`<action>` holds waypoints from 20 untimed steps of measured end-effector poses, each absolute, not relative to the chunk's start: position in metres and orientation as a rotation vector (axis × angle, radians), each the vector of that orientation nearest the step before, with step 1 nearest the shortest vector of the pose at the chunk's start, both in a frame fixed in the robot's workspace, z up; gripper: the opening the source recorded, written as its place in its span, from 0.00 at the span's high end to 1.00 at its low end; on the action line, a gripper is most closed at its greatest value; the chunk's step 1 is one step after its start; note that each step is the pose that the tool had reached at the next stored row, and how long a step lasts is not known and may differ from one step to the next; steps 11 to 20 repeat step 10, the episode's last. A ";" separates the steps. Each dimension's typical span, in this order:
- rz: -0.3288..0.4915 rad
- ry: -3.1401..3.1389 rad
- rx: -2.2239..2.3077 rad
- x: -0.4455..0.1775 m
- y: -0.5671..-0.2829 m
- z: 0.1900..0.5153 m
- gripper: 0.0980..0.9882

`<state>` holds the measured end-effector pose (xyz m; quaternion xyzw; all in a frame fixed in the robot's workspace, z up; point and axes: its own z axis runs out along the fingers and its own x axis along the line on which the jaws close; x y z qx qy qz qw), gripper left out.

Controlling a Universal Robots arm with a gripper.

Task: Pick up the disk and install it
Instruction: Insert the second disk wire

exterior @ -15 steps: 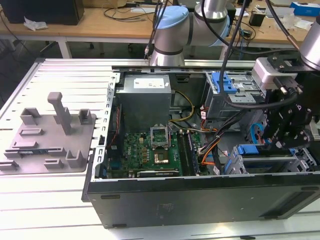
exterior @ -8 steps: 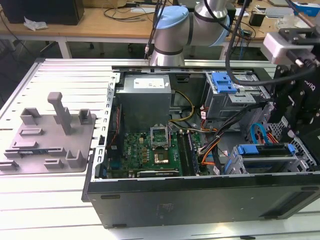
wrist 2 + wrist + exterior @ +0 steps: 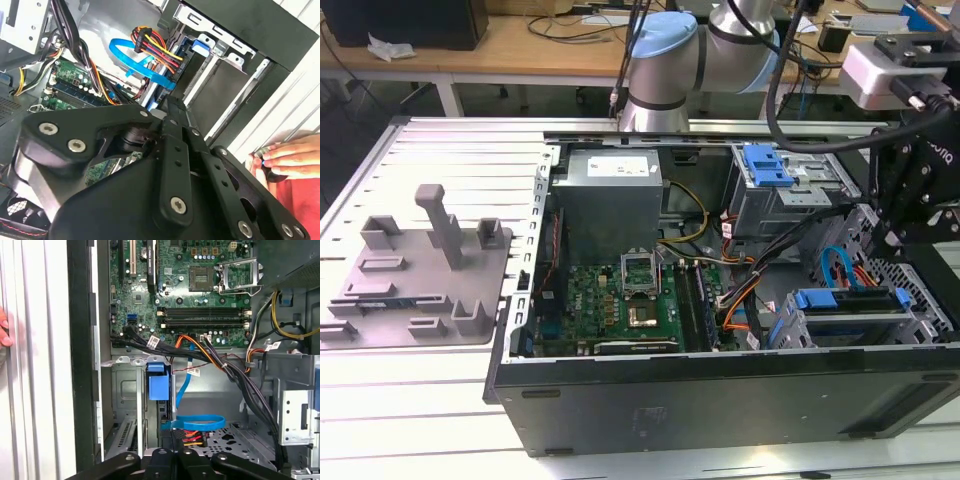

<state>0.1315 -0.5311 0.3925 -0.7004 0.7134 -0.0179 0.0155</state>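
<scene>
The disk [image 3: 850,305] sits in its bay; gripper [image 3: 910,215] above, nearly closed.

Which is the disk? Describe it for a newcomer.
In the exterior view, find the open computer case. In its near corner on that view's right sits a grey cage holding the disk. Its long blue frame differs from the short blue latch atop the farther cage.

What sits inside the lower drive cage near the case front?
The disk in its blue carrier lies in the drive cage, with a blue cable arching above. The cage walls hide its connectors.
</scene>
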 end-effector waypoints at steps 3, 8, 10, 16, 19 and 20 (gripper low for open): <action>-0.058 2.218 -2.177 0.130 -0.531 0.393 0.99; -0.059 2.218 -2.177 0.130 -0.531 0.393 0.99; -0.059 2.218 -2.177 0.130 -0.531 0.393 0.99; -0.059 2.218 -2.177 0.130 -0.531 0.393 0.99; -0.059 2.218 -2.177 0.130 -0.531 0.393 0.99; -0.059 2.218 -2.177 0.130 -0.531 0.393 0.99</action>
